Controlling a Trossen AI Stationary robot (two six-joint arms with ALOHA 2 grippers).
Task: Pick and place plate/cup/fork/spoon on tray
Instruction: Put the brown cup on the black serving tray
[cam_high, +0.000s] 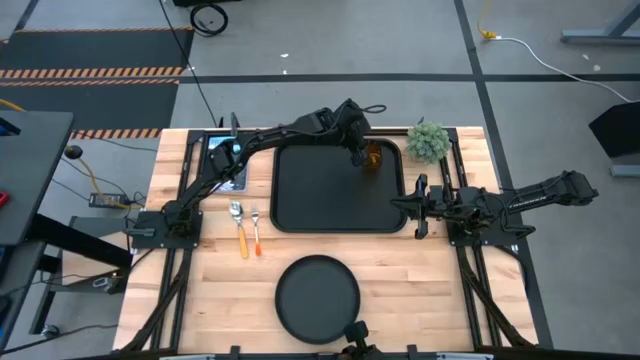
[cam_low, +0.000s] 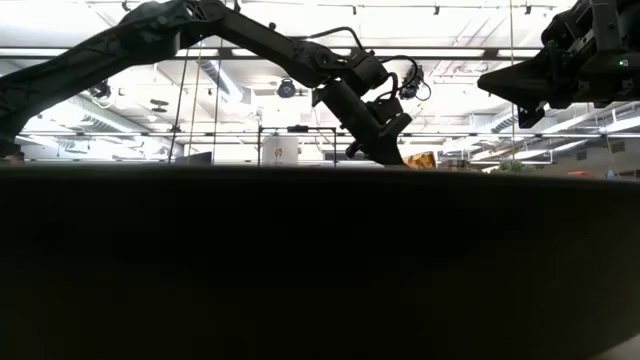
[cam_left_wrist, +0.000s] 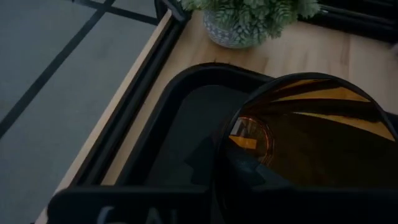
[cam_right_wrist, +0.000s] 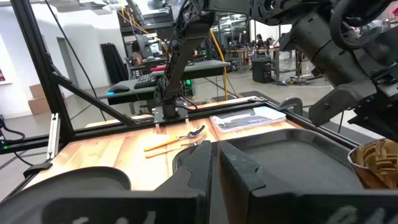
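Note:
The amber cup (cam_high: 373, 157) is in the far right corner of the black tray (cam_high: 300, 190), and my left gripper (cam_high: 359, 151) is shut on it from above. The cup fills the right part of the left wrist view (cam_left_wrist: 317, 137) and shows in the right wrist view (cam_right_wrist: 375, 163). The black plate (cam_high: 317, 298) lies flat on the table near its front edge. The spoon (cam_high: 239, 228) and the fork (cam_high: 256, 232) lie side by side on the table left of the tray. My right gripper (cam_high: 414, 205) is shut and empty, hovering at the tray's right rim. My left gripper holds the cup at its wall near the rim (cam_left_wrist: 239, 134), on the side toward the table's left. The fingers (cam_low: 385, 150) slant down from the left. A dark finger covers the place of contact. The cup is upright over the tray's corner; whether its base rests on the tray does not show.
A small green potted plant (cam_high: 428, 141) stands just beyond the tray's far right corner, close to the cup. A flat booklet with a printed cover (cam_high: 226, 158) lies at the table's far left. Bare wood lies between the tray and the plate.

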